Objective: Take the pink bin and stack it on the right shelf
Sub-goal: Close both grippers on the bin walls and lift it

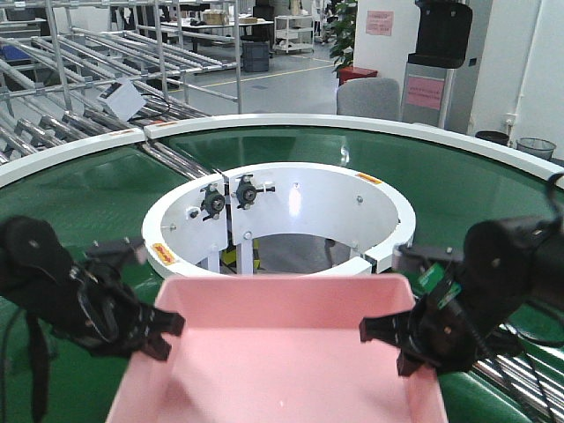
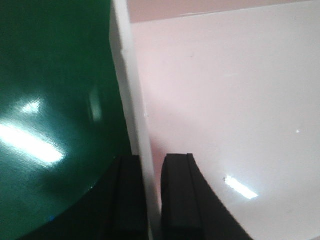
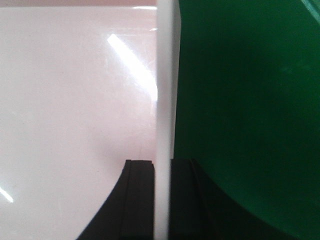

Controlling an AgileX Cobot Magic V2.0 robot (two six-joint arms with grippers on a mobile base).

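Observation:
The pink bin [image 1: 282, 352] lies at the front of the green conveyor belt [image 1: 79, 194], its open top towards me. My left gripper [image 1: 166, 337] straddles the bin's left wall, one finger outside and one inside, shut on it. In the left wrist view the gripper [image 2: 152, 162] clamps the pale rim of the bin [image 2: 225, 100]. My right gripper [image 1: 388, 345] straddles the right wall the same way. In the right wrist view the gripper [image 3: 162, 165] pinches the rim tightly, with the bin's floor [image 3: 65, 100] to the left. The right shelf is out of view.
The belt curves around a white ring-shaped housing [image 1: 291, 189] just beyond the bin. Metal roller racks [image 1: 88, 53] stand at the back left, and rollers [image 1: 520, 379] show at the front right. The belt also shows in the wrist views [image 2: 50, 75] [image 3: 250, 100].

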